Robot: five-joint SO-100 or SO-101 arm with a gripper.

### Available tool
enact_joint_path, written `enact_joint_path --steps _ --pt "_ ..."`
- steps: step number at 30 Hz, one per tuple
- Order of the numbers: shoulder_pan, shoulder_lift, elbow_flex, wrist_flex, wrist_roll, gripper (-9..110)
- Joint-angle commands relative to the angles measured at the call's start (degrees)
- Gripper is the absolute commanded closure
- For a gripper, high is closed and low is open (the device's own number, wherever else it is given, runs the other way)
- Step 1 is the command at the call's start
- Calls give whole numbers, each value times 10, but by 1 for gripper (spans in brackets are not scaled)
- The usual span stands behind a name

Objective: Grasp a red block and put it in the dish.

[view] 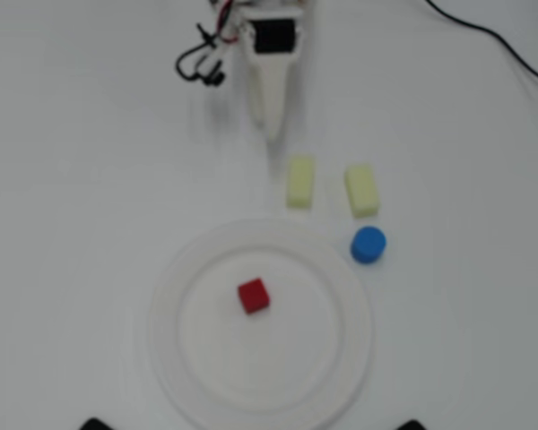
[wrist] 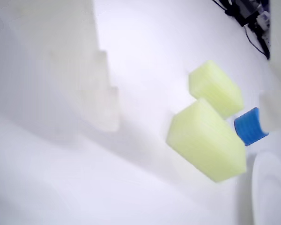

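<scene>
The red block (view: 253, 296) lies inside the dish (view: 175, 358), a little left of its middle, and nothing touches it. The dish rim also shows at the lower right of the wrist view (wrist: 271, 192). My gripper (view: 273, 134) is drawn back at the top of the overhead view, well clear of the dish and pointing toward it. It shows there as one tapered white shape with no gap, but it is open and empty. In the wrist view one blurred white finger (wrist: 91, 79) fills the left side. The red block is out of the wrist view.
Two pale yellow blocks (view: 300, 182) (view: 362, 189) lie between the gripper and the dish, also in the wrist view (wrist: 207, 140) (wrist: 215, 88). A blue cylinder (view: 368, 244) (wrist: 249, 126) stands by the dish's upper right rim. A black cable (view: 493, 36) runs at top right.
</scene>
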Motion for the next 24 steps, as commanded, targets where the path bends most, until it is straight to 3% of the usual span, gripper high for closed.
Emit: enact_joint_path --steps 1,11,17,24 --pt "-2 105 35 25 7 82" --pt "-6 105 59 44 49 101" --pt "-4 105 63 78 83 101" --pt "-5 105 103 80 33 101"
